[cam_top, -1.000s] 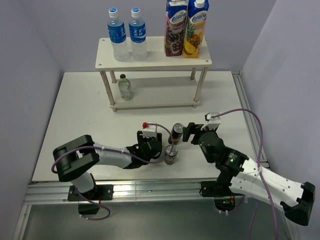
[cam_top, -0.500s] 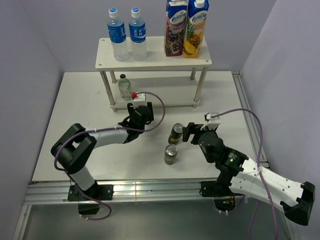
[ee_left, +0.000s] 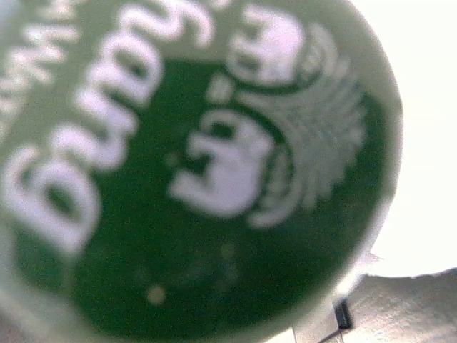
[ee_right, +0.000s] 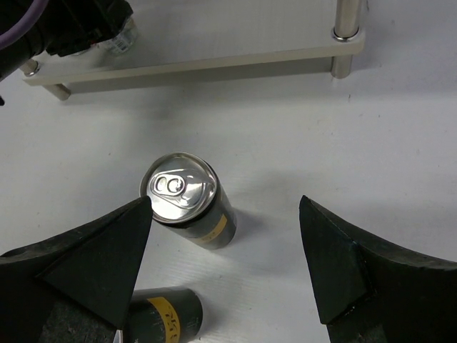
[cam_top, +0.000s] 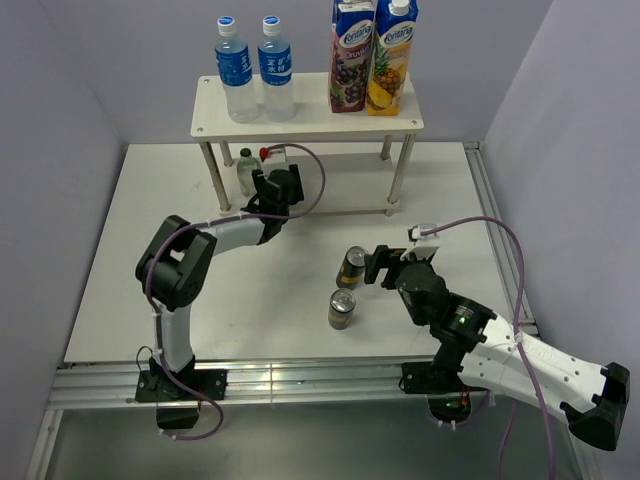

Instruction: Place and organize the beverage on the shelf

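Note:
My left gripper [cam_top: 275, 188] is at the left end of the shelf's lower board [cam_top: 330, 205], shut on a green-capped bottle whose green cap [ee_left: 193, 179] fills the left wrist view. The bottle's body is hidden under the gripper in the top view. Another green-capped bottle [cam_top: 246, 168] stands on the lower board just left of it. Two blue-capped water bottles [cam_top: 235, 70] [cam_top: 275, 68] stand on the top board [cam_top: 310, 115]. Two dark cans stand on the table, one [cam_top: 350, 265] [ee_right: 187, 196] beside my open right gripper [cam_top: 383, 266] [ee_right: 225, 214], the other [cam_top: 342, 308] [ee_right: 164, 314] nearer.
Two tall juice cartons [cam_top: 350, 55] [cam_top: 392, 55] stand on the right half of the top board. The shelf's front right leg [ee_right: 344, 43] and lower board [ee_right: 214, 64] lie beyond the cans. The table's right edge rail [cam_top: 495, 230] runs past my right arm.
My left arm has swung from beside the cans up and left to the shelf's lower board with the bottle. The right arm and both cans have not moved.

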Available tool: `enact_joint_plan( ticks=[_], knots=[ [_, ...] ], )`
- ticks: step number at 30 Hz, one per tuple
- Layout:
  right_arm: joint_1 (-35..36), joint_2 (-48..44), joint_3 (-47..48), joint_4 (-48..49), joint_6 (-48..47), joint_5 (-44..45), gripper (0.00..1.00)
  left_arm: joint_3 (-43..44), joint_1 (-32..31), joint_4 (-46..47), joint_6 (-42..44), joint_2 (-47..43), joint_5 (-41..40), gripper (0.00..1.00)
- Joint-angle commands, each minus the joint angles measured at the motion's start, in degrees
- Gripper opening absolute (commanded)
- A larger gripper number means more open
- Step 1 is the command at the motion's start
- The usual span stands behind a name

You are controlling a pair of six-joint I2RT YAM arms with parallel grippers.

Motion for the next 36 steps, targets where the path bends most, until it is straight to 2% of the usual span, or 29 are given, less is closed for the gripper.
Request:
enact_joint_plan(
  ticks=[1, 5, 7, 8, 9, 10, 11, 14, 17, 19, 20, 23, 27, 36],
  knots=[
    [-0.5, -0.2, -0.3, 2.3, -0.2, 0.2, 0.9, 6.1, 0.6, 6.3, 0.8, 0.9, -0.9, 0.0],
    [-0.4, -0.5, -0.4, 2.4, -0.4, -0.1, 0.9, 8.4, 0.9, 5.0, 1.0, 3.3, -1.8, 0.0],
    [-0.5, -0.3, -0.4, 2.4, -0.4, -0.2, 0.9, 9.0, 1.0, 4.7, 1.0, 3.6, -1.9, 0.05],
    [-0.5, -0.1, -0.3, 2.5, -0.4, -0.2, 0.9, 9.0, 1.0, 4.4, 1.0, 3.6, -1.3, 0.09],
    [-0.5, 0.0, -0.3, 2.4, -0.3, -0.2, 0.9, 8.6, 1.0, 4.6, 1.1, 3.4, -1.0, 0.2],
    [-0.5, 0.0, -0.3, 2.6, -0.3, -0.2, 0.9, 8.2, 1.0, 4.7, 1.0, 3.3, -0.8, 0.25],
    [-0.5, 0.0, -0.4, 2.7, -0.3, -0.2, 0.9, 7.5, 1.0, 4.8, 1.1, 2.7, -0.3, 0.4],
    [-0.5, -0.1, -0.4, 2.8, -0.2, -0.2, 0.9, 5.7, 0.9, 5.1, 1.5, 1.5, -0.4, 0.63],
    [-0.5, -0.1, -0.4, 2.9, 0.0, -0.2, 0.9, 4.0, 0.6, 5.2, 1.5, 0.4, -0.4, 0.74],
    [-0.5, -0.1, -0.6, 3.0, -0.1, -0.3, 0.9, 3.1, 0.3, 5.4, 1.5, -0.2, -0.4, 0.77],
    [-0.5, 0.0, -0.4, 2.9, 0.0, -0.2, 0.9, 2.2, 0.2, 5.3, 1.5, -0.8, -0.5, 0.84],
    [-0.5, -0.1, -0.5, 2.9, 0.0, 0.0, 0.9, 0.3, -0.6, 5.4, 1.3, -2.2, -0.9, 0.94],
    [-0.5, -0.5, -0.5, 2.6, 0.1, 0.4, 0.9, -2.4, -2.4, 5.5, 1.5, -4.5, -2.1, 0.99],
    [-0.5, -0.3, -0.5, 2.7, -0.1, -0.2, 0.9, -10.3, -6.2, 4.6, -0.7, -11.8, -5.2, 0.99]
  ],
)
